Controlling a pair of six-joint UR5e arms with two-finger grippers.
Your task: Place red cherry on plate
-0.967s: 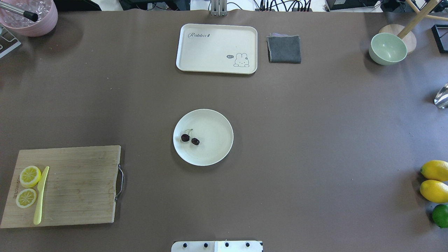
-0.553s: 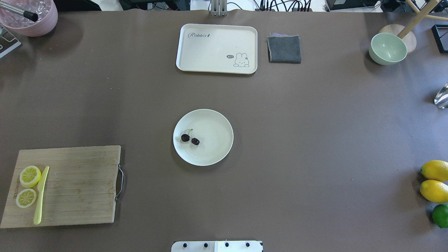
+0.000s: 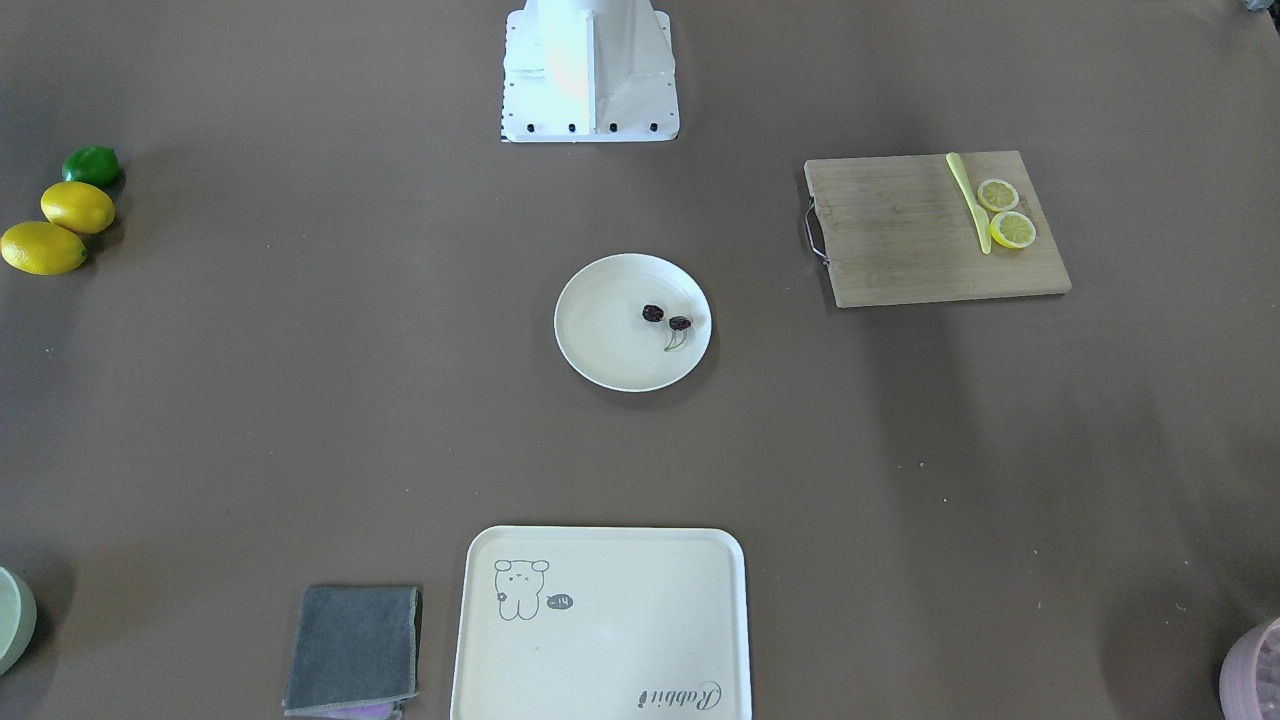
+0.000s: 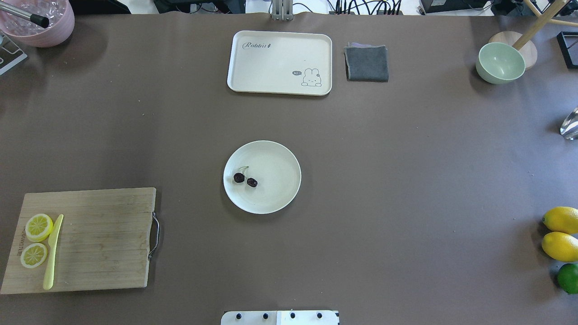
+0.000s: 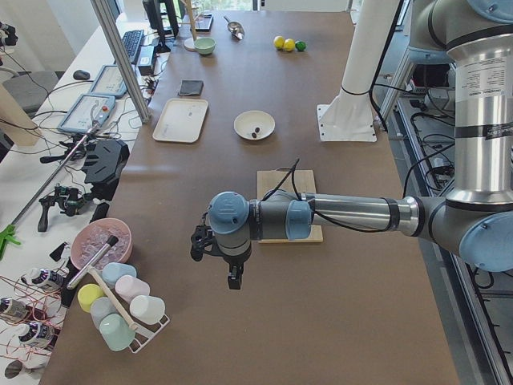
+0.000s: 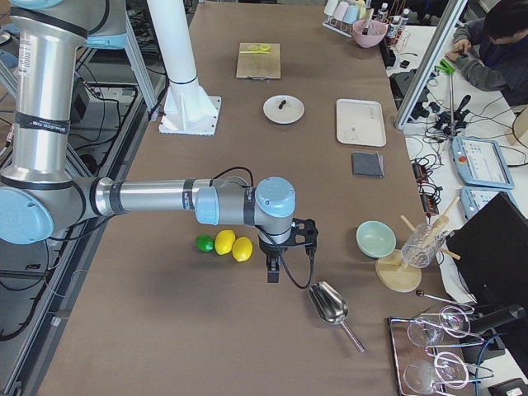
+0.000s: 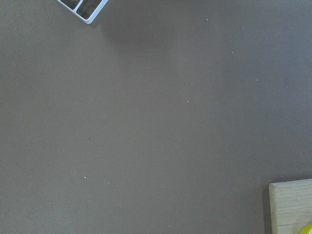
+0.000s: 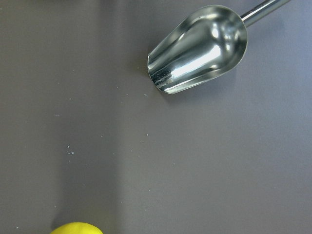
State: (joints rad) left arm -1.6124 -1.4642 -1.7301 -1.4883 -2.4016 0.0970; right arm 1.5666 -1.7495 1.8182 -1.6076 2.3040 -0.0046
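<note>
Cherry: The red cherry lies on the plate, on the side that faces the cutting board. Its two dark fruits sit side by side, and the thin pale stems meet above them.
Plate: It sits in the middle of the brown table, well apart from everything else.
Left claw: The left gripper hangs over the table near the cutting board and points down, far from the plate. Only the side camera shows it, and it is wide open.
Right claw: The right gripper hangs over the other end of the table, between the lemons and the metal scoop. It too shows only from the side, so its state cannot be told.
Change: Next to the view from above a second ago, nothing has moved. The cherry, the plate and the cutting board are in the same spots.
Other things: Two lemon slices and a yellow knife lie on the board. A cream tray and a grey cloth sit at the far edge.
</note>
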